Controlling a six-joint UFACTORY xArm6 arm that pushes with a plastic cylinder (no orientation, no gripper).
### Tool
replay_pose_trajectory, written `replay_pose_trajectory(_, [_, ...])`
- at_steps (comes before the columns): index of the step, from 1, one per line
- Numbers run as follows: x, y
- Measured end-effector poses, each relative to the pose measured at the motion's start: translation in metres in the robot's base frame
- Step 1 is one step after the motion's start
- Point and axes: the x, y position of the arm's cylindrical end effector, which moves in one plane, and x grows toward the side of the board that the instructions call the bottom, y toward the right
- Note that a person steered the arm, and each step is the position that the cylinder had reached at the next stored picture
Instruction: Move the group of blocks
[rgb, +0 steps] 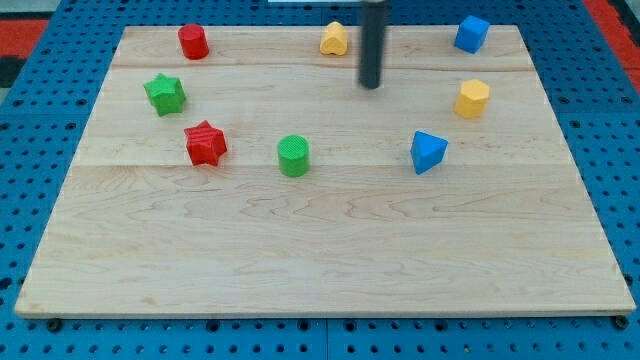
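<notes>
My tip (371, 85) rests on the board near the view's top centre, just right of and below the yellow heart block (334, 39), not touching it. A red cylinder (193, 42) sits at the top left. A green star (164, 94) and a red star (205, 143) lie at the left. A green cylinder (293, 156) is near the middle, left of and below my tip. A blue triangular block (427, 151) lies right of centre. A yellow hexagonal block (473, 98) and a blue cube-like block (471, 33) sit at the right.
The wooden board (320, 260) lies on a blue pegboard table (620, 150). The board's edges run close to the blocks at the top. A red surface shows at the view's top corners.
</notes>
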Motion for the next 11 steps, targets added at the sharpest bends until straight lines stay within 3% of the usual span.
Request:
replay_pose_trajectory(1, [-0.010,0.074])
replay_pose_trajectory(2, [0.010,0.096])
replay_pose_trajectory(5, [0.100,0.102])
replay_pose_trajectory(7, [0.158,0.062])
replay_pose_trajectory(8, [0.154,0.032])
replay_pose_trajectory(9, [0.119,0.082])
replay_pose_trajectory(10, [0.099,0.073])
replay_pose_trajectory(11, [0.118,0.017])
